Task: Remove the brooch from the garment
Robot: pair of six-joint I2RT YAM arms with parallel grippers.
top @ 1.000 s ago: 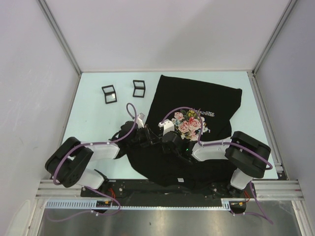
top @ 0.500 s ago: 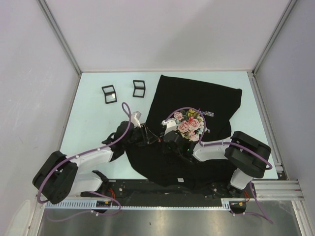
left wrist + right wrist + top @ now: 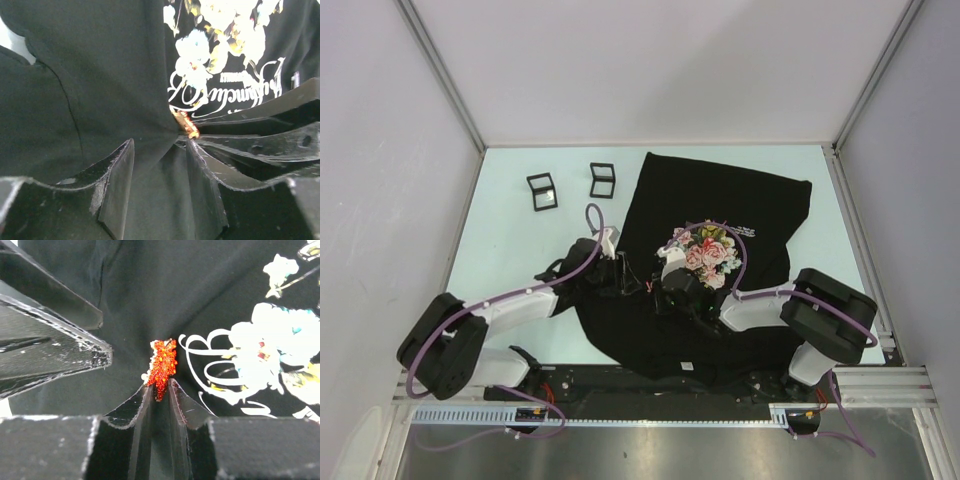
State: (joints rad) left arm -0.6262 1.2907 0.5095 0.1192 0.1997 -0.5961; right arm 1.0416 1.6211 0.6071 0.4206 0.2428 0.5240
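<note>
The garment point(image 3: 720, 190), a black T-shirt with a rose print point(image 3: 705, 250) and white cursive lettering point(image 3: 225, 95), lies spread on the table. The brooch point(image 3: 161, 365) is a red glittery leaf pinned beside the lettering; it also shows in the left wrist view point(image 3: 186, 125). My right gripper point(image 3: 160, 385) is shut on the brooch's lower end, and the cloth tents up around it. My left gripper point(image 3: 161, 145) is open, its jaws straddling a fold of the shirt just left of the brooch. Both grippers meet near the shirt's middle: the left gripper point(image 3: 632, 280), the right gripper point(image 3: 660, 285).
Two small black open frames point(image 3: 542, 190) point(image 3: 602, 180) stand on the pale table point(image 3: 510, 240) at the back left. The left gripper's fingers point(image 3: 60, 347) lie close to the brooch's left. White walls enclose the table.
My left arm has kept its gripper beside the brooch. The right gripper has stayed at the brooch.
</note>
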